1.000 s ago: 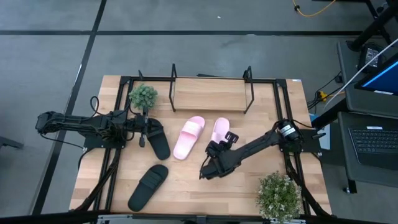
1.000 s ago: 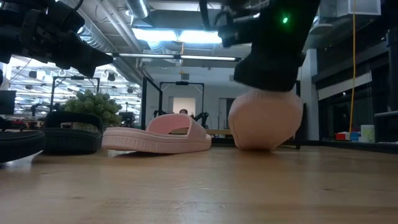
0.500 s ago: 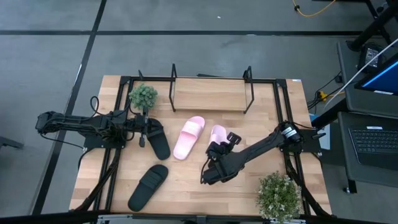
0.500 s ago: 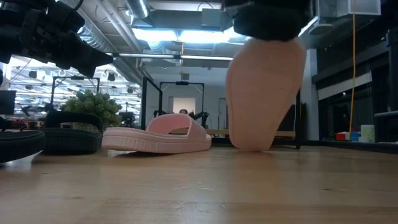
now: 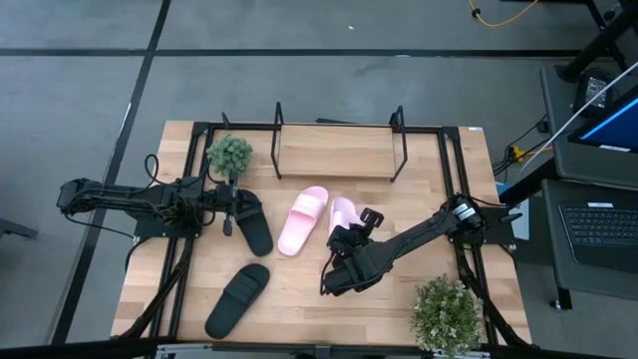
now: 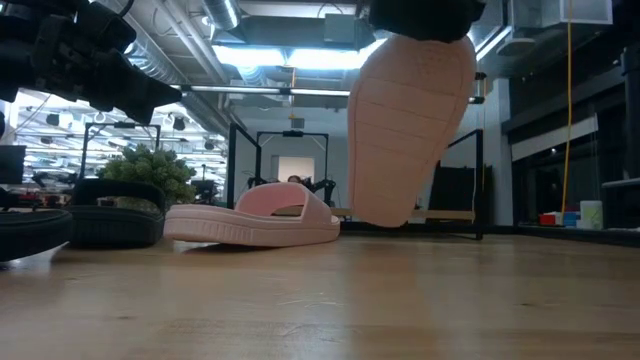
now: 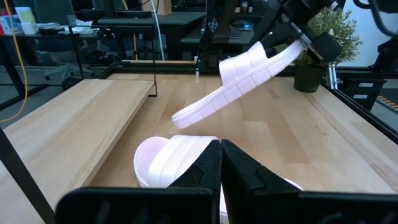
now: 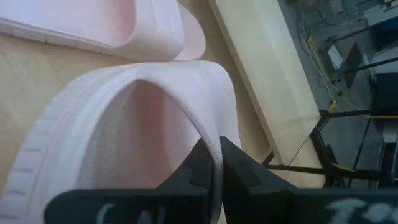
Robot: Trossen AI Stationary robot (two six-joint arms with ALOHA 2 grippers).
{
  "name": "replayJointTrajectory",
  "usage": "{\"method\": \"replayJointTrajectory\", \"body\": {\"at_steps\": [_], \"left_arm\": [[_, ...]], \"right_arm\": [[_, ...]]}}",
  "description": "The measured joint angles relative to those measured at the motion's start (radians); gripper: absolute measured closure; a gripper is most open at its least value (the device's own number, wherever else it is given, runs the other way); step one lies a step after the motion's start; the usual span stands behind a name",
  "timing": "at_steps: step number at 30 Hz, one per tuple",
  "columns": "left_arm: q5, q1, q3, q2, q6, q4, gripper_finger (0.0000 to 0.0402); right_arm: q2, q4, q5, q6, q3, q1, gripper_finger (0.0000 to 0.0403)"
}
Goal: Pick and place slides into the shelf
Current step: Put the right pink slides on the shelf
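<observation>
A pale pink slide [image 5: 343,213] hangs tilted above the table's middle, and my right gripper [image 8: 212,163] is shut on its strap. The other pink slide [image 5: 302,219] lies flat on its sole just left of it. One black slide [image 5: 254,227] lies by my left gripper [image 5: 227,215], which is shut, touches nothing and waits at the table's left. A second black slide [image 5: 236,299] lies near the front edge. The shelf [image 5: 339,150], a wire frame with a light board, stands at the far edge. My right gripper pinches the edge of the pink slide's wide strap [image 8: 205,134] between its two fingers. They come slanting down from the table's near right side. The slide is lifted clear, steeply tilted, its ribbed sole [image 6: 405,130] facing the near edge and its lower end [image 6: 383,218] just above the tabletop.
A small potted plant [image 5: 229,153] stands at the shelf's left end and a bigger one [image 5: 449,314] at the near right corner. Bare wood [image 5: 299,319] lies between the black slide and that plant. Black frame rails run along both table sides.
My right gripper has risen, still shut on the pink slide's strap. The slide has tipped up from lying on the table to standing on one end, and that end has now come off the tabletop. The slide has also shifted slightly toward the other pink slide.
</observation>
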Motion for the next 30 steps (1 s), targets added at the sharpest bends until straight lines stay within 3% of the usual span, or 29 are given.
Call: {"method": "replayJointTrajectory", "body": {"at_steps": [10, 16, 30], "left_arm": [[0.000, 0.000, 0.000, 0.000, 0.000, 0.000, 0.0401], [0.000, 0.000, 0.000, 0.000, 0.000, 0.000, 0.0401], [0.000, 0.000, 0.000, 0.000, 0.002, 0.000, 0.0401]], "right_arm": [[0.000, -0.001, 0.121, -0.105, 0.095, -0.001, 0.0390], [0.000, -0.001, 0.261, -0.192, 0.155, -0.010, 0.0390], [0.000, 0.045, 0.440, -0.439, 0.164, -0.153, 0.0390]]}}
